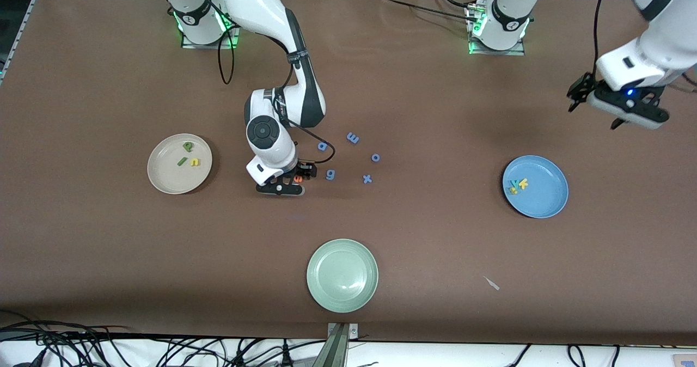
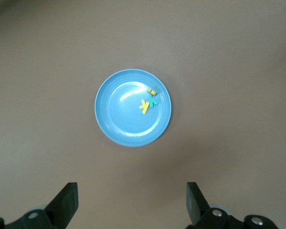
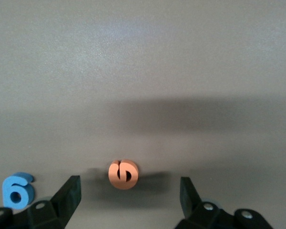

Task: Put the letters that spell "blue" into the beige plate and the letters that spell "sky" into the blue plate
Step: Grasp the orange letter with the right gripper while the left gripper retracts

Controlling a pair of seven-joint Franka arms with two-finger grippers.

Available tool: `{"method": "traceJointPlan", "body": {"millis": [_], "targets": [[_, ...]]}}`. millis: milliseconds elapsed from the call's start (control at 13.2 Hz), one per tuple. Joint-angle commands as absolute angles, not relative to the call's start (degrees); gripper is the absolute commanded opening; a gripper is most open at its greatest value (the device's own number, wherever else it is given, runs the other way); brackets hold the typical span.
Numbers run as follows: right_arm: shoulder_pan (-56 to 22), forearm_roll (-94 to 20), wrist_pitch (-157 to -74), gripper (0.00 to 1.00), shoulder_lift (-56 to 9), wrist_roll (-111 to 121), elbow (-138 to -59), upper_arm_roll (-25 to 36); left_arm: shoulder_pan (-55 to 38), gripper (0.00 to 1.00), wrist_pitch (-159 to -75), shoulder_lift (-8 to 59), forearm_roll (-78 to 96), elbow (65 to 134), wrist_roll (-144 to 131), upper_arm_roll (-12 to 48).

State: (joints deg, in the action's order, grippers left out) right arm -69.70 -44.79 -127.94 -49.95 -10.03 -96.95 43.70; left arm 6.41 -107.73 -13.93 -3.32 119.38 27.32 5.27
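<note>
Orange "e" [image 3: 123,174] between the wide-open jaws of the right gripper [image 1: 297,181], lying on the desk [image 1: 435,258].
Beige plate [image 1: 163,179], toward the right arm's end from the "e": three letters, green "b" [image 1: 188,146], green "l" [image 1: 182,161], yellow "u" [image 1: 194,162]. Blue plate [image 1: 544,203], toward the left arm's end: three letters, bunched and hard to tell apart. Five blue letters lie near the "e". Left gripper [image 1: 621,108] moves, jaws wide, above bare desk near the blue plate.

right gripper [image 1: 297,180] low at the table, jaws apart, left gripper [image 1: 618,105] raised, moving, open
</note>
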Motion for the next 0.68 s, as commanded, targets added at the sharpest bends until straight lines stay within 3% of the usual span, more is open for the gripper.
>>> {"method": "traceJointPlan", "body": {"millis": [0,227,378,605], "targets": [[-67.6,-46.1,-128.2,0.92,-51.3,-8.6,-94.0,41.9,4.2,1.00,-99.5,-14.3,-5.3,112.7,23.6,2.6],[-67.5,-46.1,-128.4,0.85,-51.9,-8.5,-93.8,41.6,3.8,1.00,-93.1,-14.0,-4.7,106.3,21.5,2.4],[-67.4,-46.1,-128.4,0.75,-51.9,-7.6,-93.9,41.6,3.1,1.00,-91.0,-13.9,-3.4,104.1,17.1,2.5],[-67.5,-46.1,-128.4,0.46,-51.9,-6.9,-93.9,41.5,3.1,1.00,-88.9,-10.0,1.5,98.7,13.1,2.3]]}}
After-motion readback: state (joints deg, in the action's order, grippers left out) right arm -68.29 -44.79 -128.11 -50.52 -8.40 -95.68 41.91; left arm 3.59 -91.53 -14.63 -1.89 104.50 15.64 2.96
